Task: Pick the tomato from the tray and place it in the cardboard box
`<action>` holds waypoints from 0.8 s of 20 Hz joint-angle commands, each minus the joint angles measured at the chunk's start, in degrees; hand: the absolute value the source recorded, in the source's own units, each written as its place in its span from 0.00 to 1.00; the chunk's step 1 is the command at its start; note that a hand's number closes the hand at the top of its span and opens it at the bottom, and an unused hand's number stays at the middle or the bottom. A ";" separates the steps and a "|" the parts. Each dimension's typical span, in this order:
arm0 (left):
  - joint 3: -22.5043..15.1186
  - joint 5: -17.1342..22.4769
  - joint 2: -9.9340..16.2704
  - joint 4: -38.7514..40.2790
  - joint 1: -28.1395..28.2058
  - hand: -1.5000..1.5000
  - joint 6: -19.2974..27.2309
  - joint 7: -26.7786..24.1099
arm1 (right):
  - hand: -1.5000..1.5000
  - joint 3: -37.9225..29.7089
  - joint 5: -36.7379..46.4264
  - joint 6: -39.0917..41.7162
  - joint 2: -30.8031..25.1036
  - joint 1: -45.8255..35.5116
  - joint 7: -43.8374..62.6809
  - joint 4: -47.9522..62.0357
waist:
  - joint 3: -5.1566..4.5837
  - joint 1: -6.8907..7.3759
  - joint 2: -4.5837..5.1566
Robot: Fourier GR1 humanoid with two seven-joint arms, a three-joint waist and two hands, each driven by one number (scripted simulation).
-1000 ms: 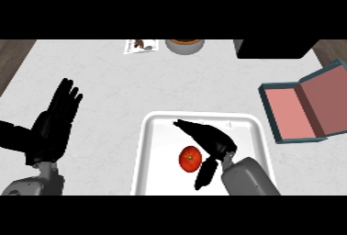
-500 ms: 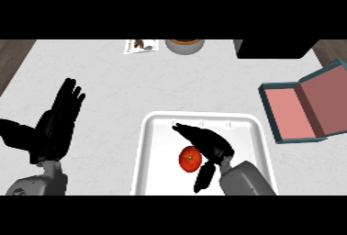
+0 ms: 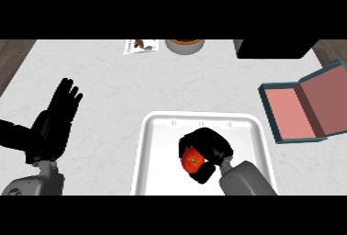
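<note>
One tomato (image 3: 192,160) sits in our white tray (image 3: 154,151) near the desk's front edge, our right hand (image 3: 211,148) curled round it. Our cardboard box (image 3: 303,110) lies open at the right edge. Our left hand (image 3: 55,120) rests open.

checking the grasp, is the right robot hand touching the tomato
Touching. The head view shows the right robot hand curled round the tomato in the tray, no gap between them.
</note>
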 commanded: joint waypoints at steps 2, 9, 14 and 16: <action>0.36 -0.30 -0.14 -2.81 -0.47 0.50 1.50 2.97 | 1.00 3.90 1.53 -5.73 1.05 0.53 0.78 -0.33 | 0.01 0.07 -0.01; -2.57 -2.18 -1.83 -0.81 -1.41 0.50 1.59 1.21 | 1.00 7.37 8.70 -20.55 1.09 -10.93 34.88 4.47 | -0.03 1.93 0.00; -1.67 -1.11 -0.19 -2.21 -1.65 0.50 0.04 1.89 | 1.00 17.86 6.07 -25.53 1.10 -21.19 48.81 4.39 | 0.00 2.34 0.04; -0.58 0.06 0.08 0.33 -1.42 0.50 -0.90 1.51 | 1.00 18.57 3.26 -25.32 1.10 -28.22 49.86 7.59 | -0.02 2.17 0.24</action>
